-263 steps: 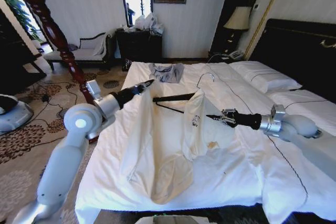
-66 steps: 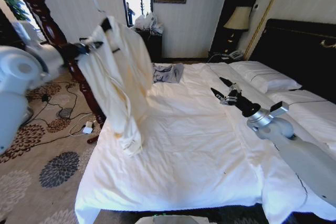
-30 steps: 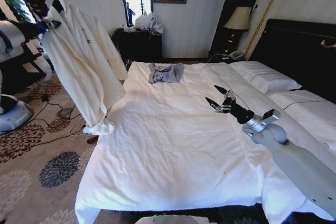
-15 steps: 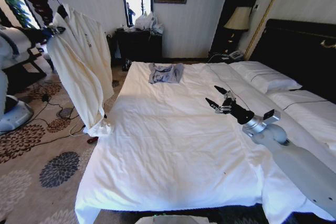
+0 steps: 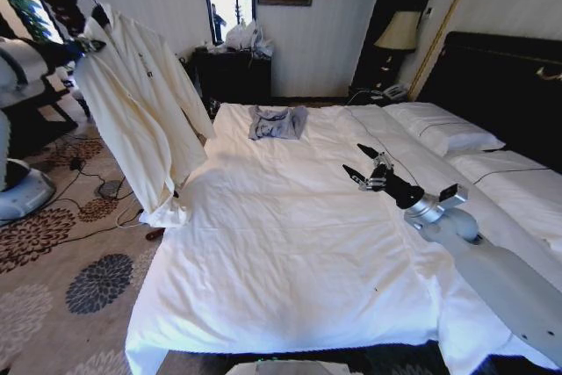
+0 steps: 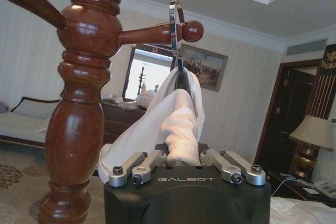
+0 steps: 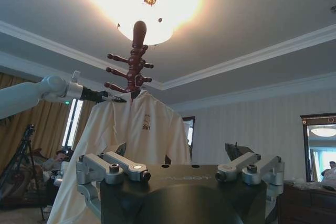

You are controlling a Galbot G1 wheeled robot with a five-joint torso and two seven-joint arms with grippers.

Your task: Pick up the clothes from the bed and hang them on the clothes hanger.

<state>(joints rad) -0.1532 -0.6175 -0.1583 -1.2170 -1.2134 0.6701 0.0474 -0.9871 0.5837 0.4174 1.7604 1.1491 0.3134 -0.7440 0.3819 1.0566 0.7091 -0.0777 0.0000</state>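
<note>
Since half a second ago the shirt [image 5: 145,107] has swung out a little toward the bed [image 5: 290,243], its right sleeve flaring. It hangs on the hanger [image 6: 177,40], whose hook sits over a peg of the wooden pole [image 6: 79,103], off the bed's left side. The left gripper [image 6: 181,153] stays clamped on the shirt's shoulder; most of the hanger is hidden under cloth. The right gripper [image 5: 364,169] hovers over the bed, fingers apart
</note>
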